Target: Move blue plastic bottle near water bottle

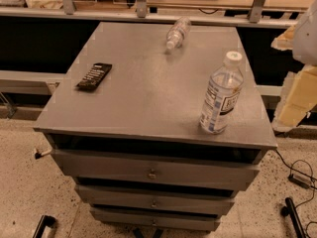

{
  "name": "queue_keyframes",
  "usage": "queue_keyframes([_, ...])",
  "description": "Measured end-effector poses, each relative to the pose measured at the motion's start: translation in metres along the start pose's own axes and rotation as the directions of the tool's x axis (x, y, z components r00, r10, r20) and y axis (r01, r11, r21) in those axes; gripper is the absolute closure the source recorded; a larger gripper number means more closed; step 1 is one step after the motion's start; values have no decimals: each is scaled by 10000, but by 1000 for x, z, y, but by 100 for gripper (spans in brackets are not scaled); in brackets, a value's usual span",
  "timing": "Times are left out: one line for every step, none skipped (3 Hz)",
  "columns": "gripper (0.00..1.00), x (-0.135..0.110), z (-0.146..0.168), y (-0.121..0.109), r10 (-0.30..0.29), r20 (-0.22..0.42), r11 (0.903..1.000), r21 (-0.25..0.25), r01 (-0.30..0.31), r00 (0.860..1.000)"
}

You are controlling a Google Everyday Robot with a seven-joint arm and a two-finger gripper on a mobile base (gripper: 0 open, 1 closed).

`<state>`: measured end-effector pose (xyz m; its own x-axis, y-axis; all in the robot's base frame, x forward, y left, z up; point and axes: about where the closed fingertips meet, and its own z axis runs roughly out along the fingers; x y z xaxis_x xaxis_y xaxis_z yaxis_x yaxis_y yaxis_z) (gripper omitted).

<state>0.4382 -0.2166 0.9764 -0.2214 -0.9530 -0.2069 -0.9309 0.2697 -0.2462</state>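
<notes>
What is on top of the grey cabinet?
The blue plastic bottle upright, the water bottle lying down, a dark packet. The end effector is off the right edge. The drawers hide their contents.

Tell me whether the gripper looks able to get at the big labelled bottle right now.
Probably yes. The gripper is at the view's right edge, beside the cabinet; the blue plastic bottle stands upright near the top's right side, with nothing between them.

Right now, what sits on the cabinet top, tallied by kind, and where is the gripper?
Bottles: 2 (blue plastic bottle upright, water bottle lying down)
Dark packet: 1
Total: 3
Gripper: at the right edge, off the cabinet top.
</notes>
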Motion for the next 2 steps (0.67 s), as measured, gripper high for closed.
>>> queue_keyframes([0, 0, 0, 0, 0, 1, 10000, 2, 0, 10000])
queue_keyframes([0, -3, 0, -8, -22, 500, 10000, -85, 27, 9987])
